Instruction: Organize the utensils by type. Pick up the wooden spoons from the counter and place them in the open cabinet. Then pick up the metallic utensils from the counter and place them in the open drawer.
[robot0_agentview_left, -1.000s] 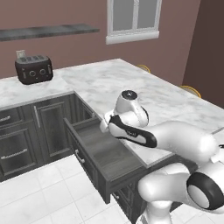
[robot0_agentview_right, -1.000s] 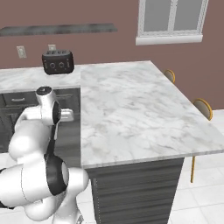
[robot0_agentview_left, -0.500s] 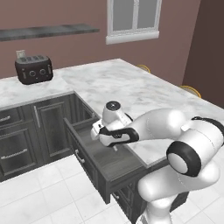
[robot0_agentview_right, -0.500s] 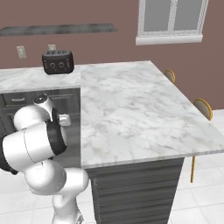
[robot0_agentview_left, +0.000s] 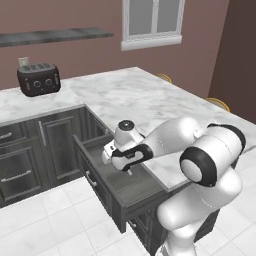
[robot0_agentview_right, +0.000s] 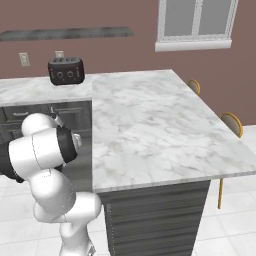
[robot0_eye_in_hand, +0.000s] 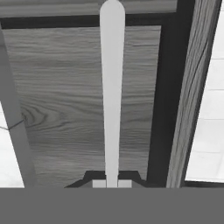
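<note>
My gripper hangs above the open drawer, fingers pointing down. In the hand view the gripper is shut on one end of a thin silver metallic utensil. Its long handle runs away from the fingers, over the drawer's wood-grain floor. Whether it is the fork or the spoon I cannot tell, as its head is hidden at the fingers. The white marble counter lies to the right of the drawer with no utensils on the part I see. The wooden spoons are out of view.
A black toaster stands at the counter's back left, also seen as the toaster in the right base view. The drawer's front wall borders white floor tiles. Dark base cabinets stand left of the drawer.
The arm has swung left from the counter's edge and come over the open drawer, carrying the utensil with it. The jaws have stayed shut.
</note>
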